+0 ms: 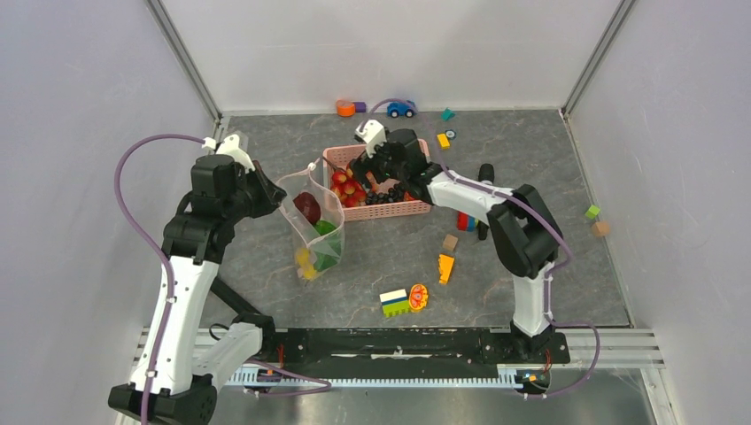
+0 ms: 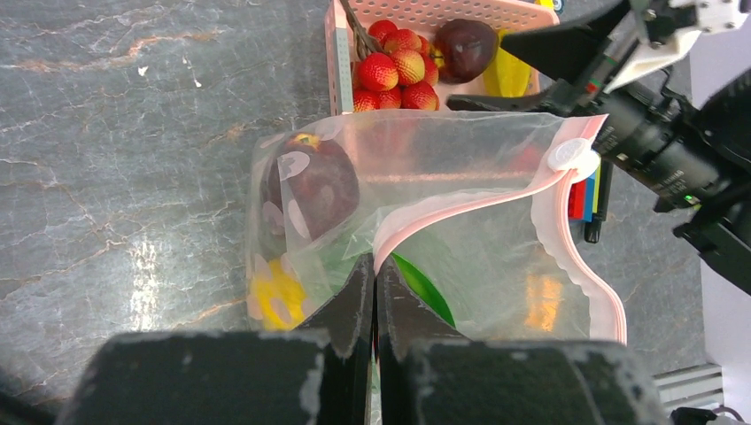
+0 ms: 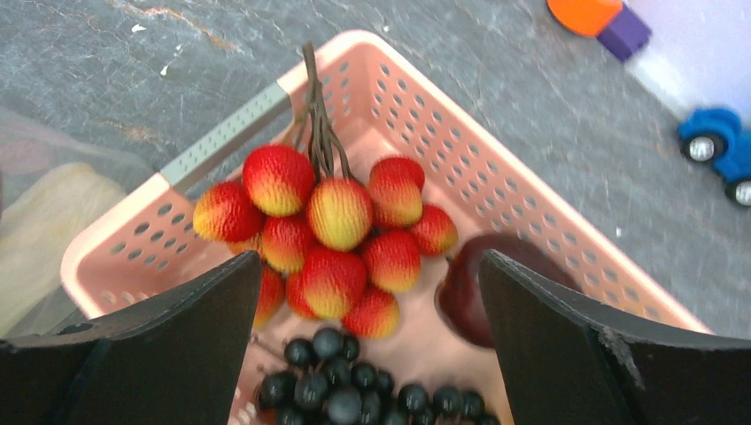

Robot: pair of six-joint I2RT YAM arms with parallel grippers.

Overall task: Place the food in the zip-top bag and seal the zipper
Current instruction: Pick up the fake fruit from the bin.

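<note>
Bag [image 2: 478,177]: I see it held up with its mouth open, just beside the left end of the basket [image 3: 460,115].
Zipper [image 2: 460,208]: unsealed; the pink strip curves open across the mouth, with a white slider [image 2: 573,157] at its far end.
Left pincer [image 2: 374,266]: fingers pressed together, pinching the bag's near mouth edge at the pink strip.
Right pincer [image 3: 367,261]: spread wide and holding nothing, hanging over the basket.
In the bag: a dark red apple [image 2: 319,181], a yellow citrus [image 2: 279,288] and green bok choy [image 2: 425,288] (only partly clear to me through the film).
In the basket: lychees [image 3: 336,230] bunched on a brown stem, dark berries [image 3: 345,381] next to them, and a dark red fruit [image 3: 478,292] at their right.
Worktop [image 1: 372,257]: grey marbled; blocks [image 1: 395,303] and a toy car [image 1: 400,109] lie well apart from the bag.
</note>
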